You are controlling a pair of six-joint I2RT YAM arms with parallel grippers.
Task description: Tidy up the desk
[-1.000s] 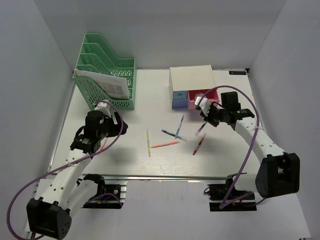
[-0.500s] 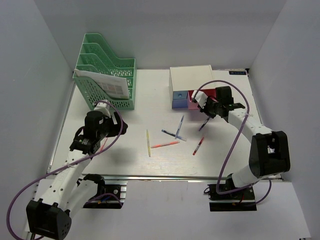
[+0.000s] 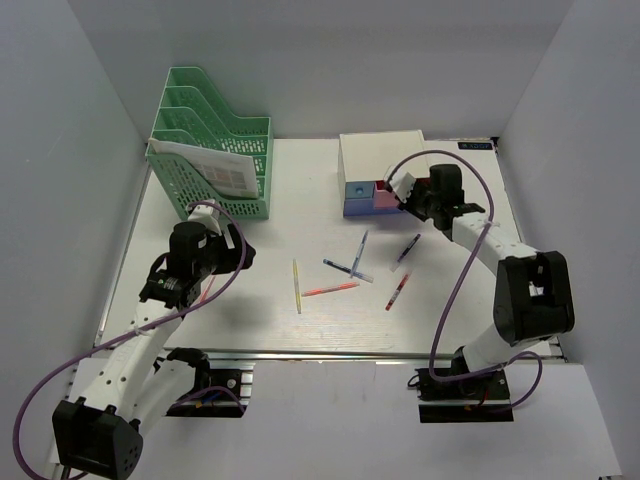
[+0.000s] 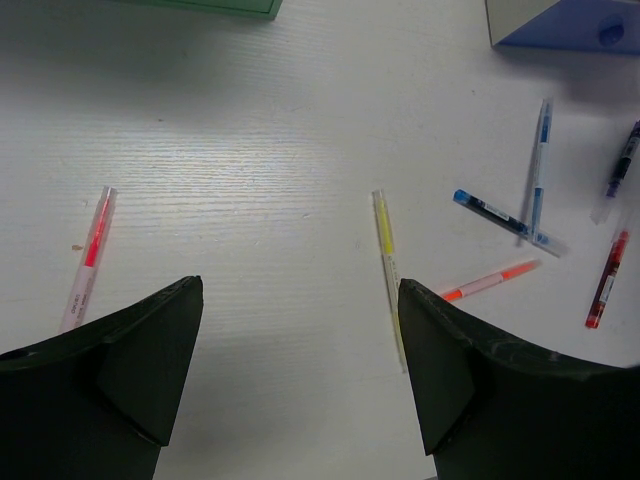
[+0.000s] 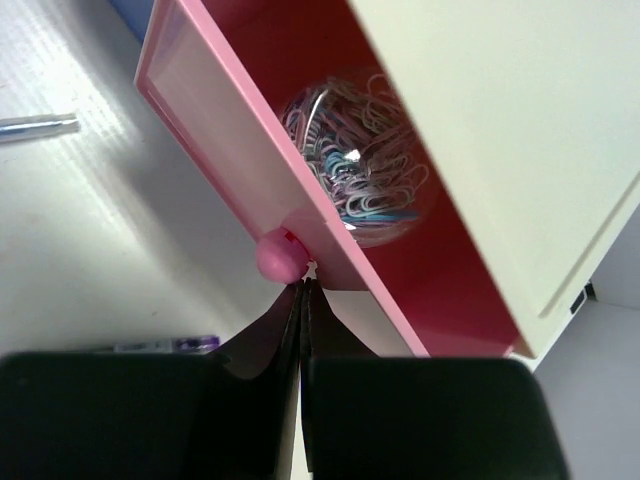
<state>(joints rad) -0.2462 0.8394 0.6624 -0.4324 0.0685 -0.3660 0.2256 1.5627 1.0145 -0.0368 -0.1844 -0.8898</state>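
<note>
Right gripper shut at drawer knob, left one wide open over desk

The desk [image 3: 250,325] fills the middle of the top view, with grey walls on three sides and its rail at 6 o'clock.

The right arm rises from its base at 5 o'clock, bends at the elbow and stretches its forearm toward 11 o'clock. It reaches the box [image 3: 385,155], which stands at 1 o'clock on the desk. The right gripper [image 5: 302,298] has its fingers pressed together with nothing between them. In the wrist view the tips sit at 5 o'clock of the knob [image 5: 279,258] on the pink drawer [image 5: 235,145], touching it or nearly so. The drawer stands partly out, with paper clips [image 5: 350,170] heaped inside. In the top view a blue drawer [image 3: 357,197] sits at its 9 o'clock.

The left arm runs from its base at 7 o'clock toward 1 o'clock, wrist bent downward. The left gripper [image 4: 300,370] hangs over bare desk, fingers spread wide and holding nothing. In its wrist view a pink pen [image 4: 88,258] lies at 10 o'clock of the gripper and a yellow pen [image 4: 387,270] at 1 o'clock. Further toward 2 o'clock lie an orange pen [image 4: 490,280], two crossed blue pens [image 4: 540,165], a purple pen [image 4: 622,165] and a red pen [image 4: 605,290].

A green rack [image 3: 215,160] stands at 10 o'clock on the desk
</note>
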